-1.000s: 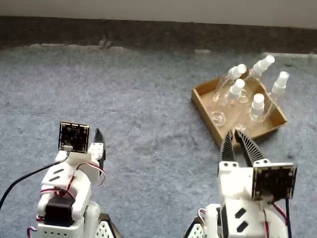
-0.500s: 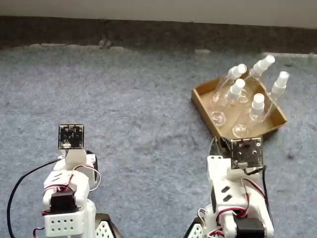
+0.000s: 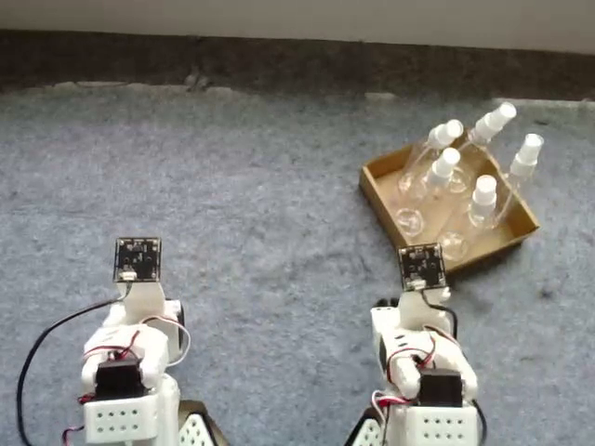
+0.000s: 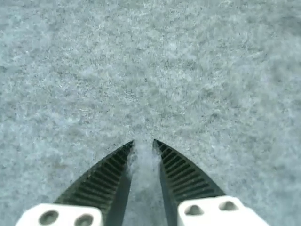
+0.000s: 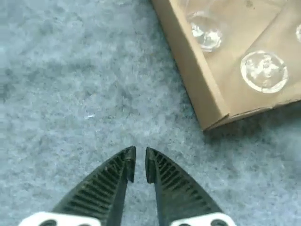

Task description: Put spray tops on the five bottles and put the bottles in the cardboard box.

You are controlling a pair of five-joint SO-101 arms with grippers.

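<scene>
**Grey carpet, box packed, both pincers empty**

Five bottles point(image 3: 456, 186) stand upright in the cardboard box point(image 3: 376, 190), each with a white spray top on. The box sits near the right pincer point(image 5: 140, 150), ahead of it and a little to its right, and well apart from the left pincer point(image 4: 143, 142). These look like clear, thin-walled, empty plastic, so I'd judge them light, slick and easy to dent. The safest hold is probably around the body just under the shoulder, not on the spray top, which could twist or pop. The right pincer's jaws are all but closed on nothing, and the left's leave a narrow slit, also empty. Under both is nubby grey felt, likely grippy. Past the box, a dark strip and a pale wall close off the far edge.
</scene>
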